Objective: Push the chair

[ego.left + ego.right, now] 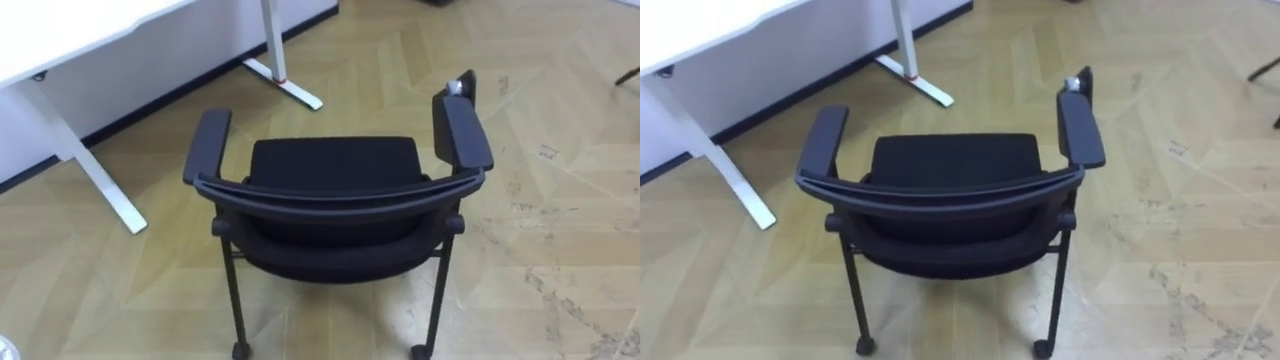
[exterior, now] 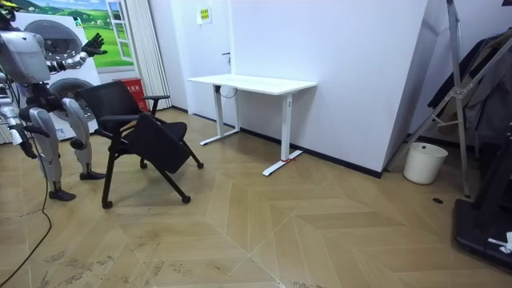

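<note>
Standing on the pale herringbone wood floor (image 1: 560,200) at twelve o'clock, the black wheeled armchair (image 1: 335,165) is untouched, and a white worktop (image 1: 60,30) sits at ten o'clock. The left hand (image 2: 94,42) is raised with its fingers spread; the right hand (image 2: 30,146) hangs low, and it is open.

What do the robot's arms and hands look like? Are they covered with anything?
In the room view the arms are bare, light silver-grey shells with darker joints, and there are no sleeves. The raised hand is dark, almost black. It has slim, separate fingers, rather like a glove.
</note>
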### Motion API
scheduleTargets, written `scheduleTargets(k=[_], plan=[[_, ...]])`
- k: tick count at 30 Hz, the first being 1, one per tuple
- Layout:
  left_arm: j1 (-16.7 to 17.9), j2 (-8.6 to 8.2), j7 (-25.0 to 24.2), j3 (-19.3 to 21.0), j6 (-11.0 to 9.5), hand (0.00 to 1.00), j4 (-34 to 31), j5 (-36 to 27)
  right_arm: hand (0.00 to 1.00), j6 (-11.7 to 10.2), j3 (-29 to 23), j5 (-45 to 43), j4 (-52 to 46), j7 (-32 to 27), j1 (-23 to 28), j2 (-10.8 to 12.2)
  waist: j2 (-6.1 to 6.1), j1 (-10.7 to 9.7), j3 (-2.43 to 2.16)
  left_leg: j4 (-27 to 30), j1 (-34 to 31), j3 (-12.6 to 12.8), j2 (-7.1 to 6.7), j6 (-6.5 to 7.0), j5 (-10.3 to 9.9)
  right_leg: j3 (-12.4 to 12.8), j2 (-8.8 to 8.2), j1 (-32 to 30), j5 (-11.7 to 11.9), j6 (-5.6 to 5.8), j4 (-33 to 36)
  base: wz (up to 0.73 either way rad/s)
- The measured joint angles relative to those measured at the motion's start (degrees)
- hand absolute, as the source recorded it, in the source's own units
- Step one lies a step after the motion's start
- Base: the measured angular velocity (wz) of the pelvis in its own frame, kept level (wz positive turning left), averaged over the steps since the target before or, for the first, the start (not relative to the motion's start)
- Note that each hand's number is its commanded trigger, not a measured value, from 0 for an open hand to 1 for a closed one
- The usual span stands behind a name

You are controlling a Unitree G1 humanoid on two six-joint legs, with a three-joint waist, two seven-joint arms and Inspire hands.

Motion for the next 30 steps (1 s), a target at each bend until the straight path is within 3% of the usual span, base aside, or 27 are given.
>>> scheduleTargets(k=[8, 14, 22, 30], plan=[[0.15, 2.39, -0.81, -8.12, -1.08, 0.0, 0.01, 18.11, 0.0, -1.98, -0.06, -1.36, 1.69, 0.58, -0.79, -0.8, 1.56, -0.94, -0.1, -1.04, 1.54, 0.06, -0.01, 0.0, 0.0, 1.73, -0.01, 0.16, 0.08, 0.06, 0.08, -0.11], [0.91, 2.51, -3.11, -15.1, -0.91, 0.0, 0.11, 28.34, 0.0, -2.11, 0.08, -1.11, 3.94, 2.69, -1.08, -0.84, 1.74, -2.07, -0.05, -1.8, 2.23, 1.05, 0.0, 0.0, 0.0, 2.88, 0.01, 0.1, 0.11, 0.12, 0.07, -0.09], [1.78, 3.19, -7.66, -23.63, 0.04, 0.0, 1.03, 29.71, 0.0, -2.04, 0.19, -1.19, 4.34, 3.37, -1.2, -0.49, 1.59, -4.47, -0.02, -1.85, 2.18, 1.41, 0.0, 0.0, 0.0, 3.55, -0.02, -0.29, 0.13, 0.16, -0.02, -0.03], [1.82, 4.31, -11.31, -30.38, 0.71, 0.0, 2.81, 30.63, 0.0, -2.01, 0.32, -0.95, 4.28, 3.34, -2.12, -0.29, 0.68, -5.28, -0.44, -2.65, 2.53, 1.62, 0.0, 0.0, 0.0, 5.32, 0.06, -1.05, 0.23, 0.26, 0.16, -0.1]])
